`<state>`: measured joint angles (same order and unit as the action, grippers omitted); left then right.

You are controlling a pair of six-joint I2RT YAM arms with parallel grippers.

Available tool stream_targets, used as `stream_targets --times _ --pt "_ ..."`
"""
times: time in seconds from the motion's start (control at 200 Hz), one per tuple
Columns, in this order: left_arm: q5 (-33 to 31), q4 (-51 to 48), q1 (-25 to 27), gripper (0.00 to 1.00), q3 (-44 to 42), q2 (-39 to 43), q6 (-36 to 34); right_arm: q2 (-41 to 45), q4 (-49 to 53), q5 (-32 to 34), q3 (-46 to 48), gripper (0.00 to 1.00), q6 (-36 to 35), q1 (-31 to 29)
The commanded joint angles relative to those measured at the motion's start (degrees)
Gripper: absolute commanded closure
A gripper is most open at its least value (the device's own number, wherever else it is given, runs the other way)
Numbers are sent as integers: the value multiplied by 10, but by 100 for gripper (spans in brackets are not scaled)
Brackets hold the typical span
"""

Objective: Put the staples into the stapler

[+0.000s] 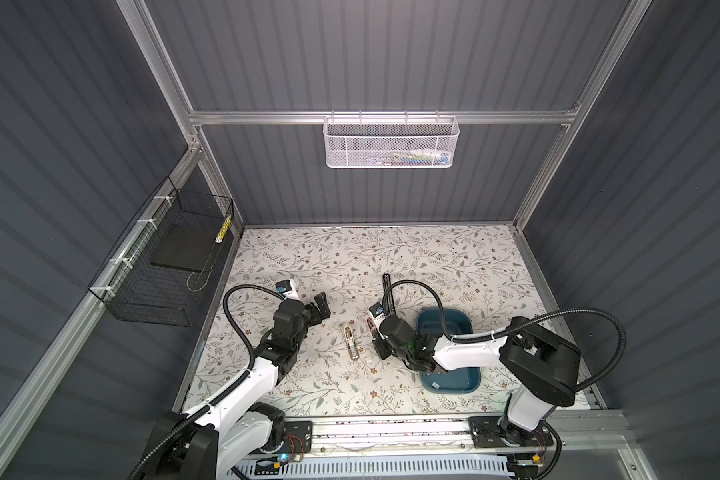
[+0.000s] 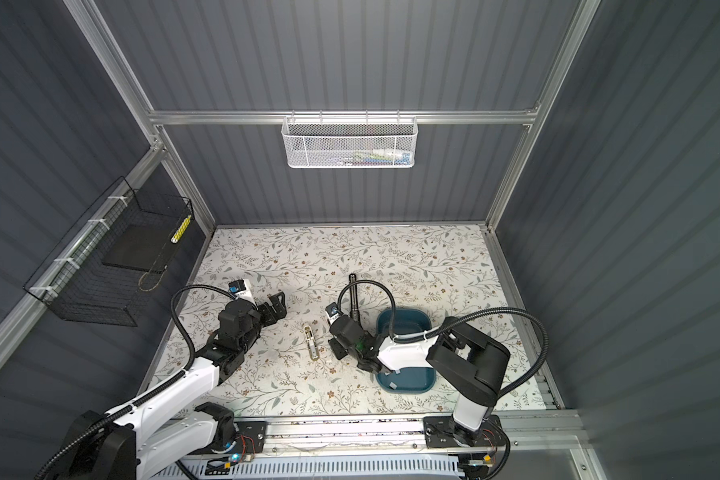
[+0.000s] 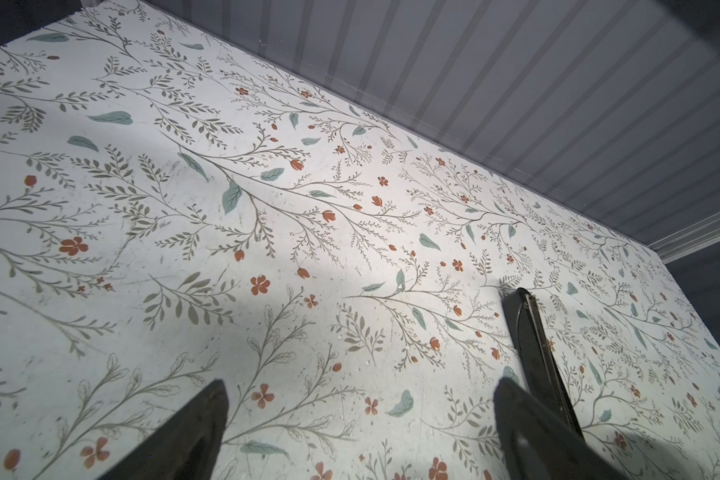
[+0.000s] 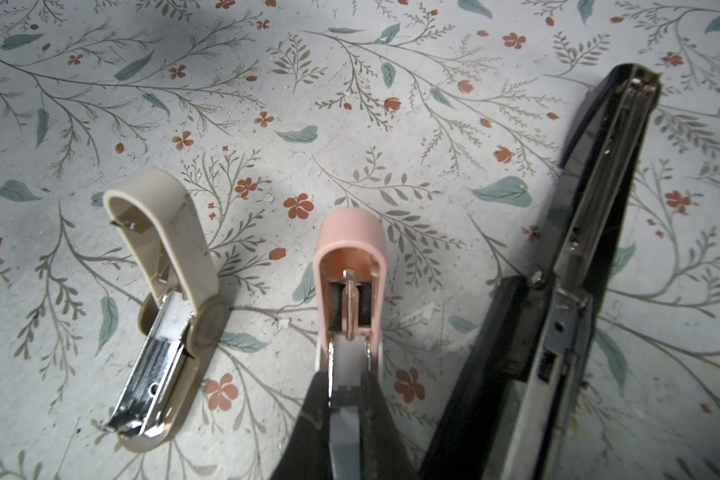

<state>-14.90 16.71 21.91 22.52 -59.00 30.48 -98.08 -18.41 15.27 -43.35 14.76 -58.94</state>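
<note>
The right hand [image 4: 345,384] is clenched on a grey strip of staples [image 4: 344,432]. The strip is held at the open channel of the pink stapler [image 4: 350,249], whose lid is swung up. Whether the strip is seated in the channel cannot be told.

Directions below are taken from the right hand, as seen in both top views.

- **9 o'clock, just beside:** the beige stapler [image 1: 351,343] is laid open on the tabletop [image 1: 350,257], with its metal channel exposed.
- **12 o'clock:** the black stapler [image 1: 386,282] is laid open lengthwise and is crossed by the right arm's cable.
- **3 to 5 o'clock:** the blue tray [image 1: 474,357] is largely covered by the right arm. Small grey loose strips [image 2: 393,386] are seen on its floor at the near end.
- **10 o'clock, well apart:** the left hand [image 1: 321,305] is released, with its jaws spread wide over bare tabletop.
- **12 o'clock, farther out:** a white mesh basket [image 1: 391,143] is hung on the rear rail. Coloured items are noted inside but cannot be identified.
- **10 o'clock, on the side wall:** a black wire basket [image 1: 142,299] is fixed. A dark flat slab [image 1: 181,245] and a yellow-and-white striped piece [image 1: 224,228] are held in it.
</note>
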Motion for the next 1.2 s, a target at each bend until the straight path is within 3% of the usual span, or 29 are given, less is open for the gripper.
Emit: stream_targets --times 0.0,0.75,1.016,1.191 --pt "6 11 -4 0 3 1 -5 -5 2 9 7 92 3 -2" --pt "9 13 -4 0 3 -3 -3 42 13 11 15 92 35 -2" --pt "9 13 -4 0 2 1 -3 47 81 24 10 71 54 -14" --pt "11 13 -4 0 3 -1 -2 25 117 41 3 66 68 -19"
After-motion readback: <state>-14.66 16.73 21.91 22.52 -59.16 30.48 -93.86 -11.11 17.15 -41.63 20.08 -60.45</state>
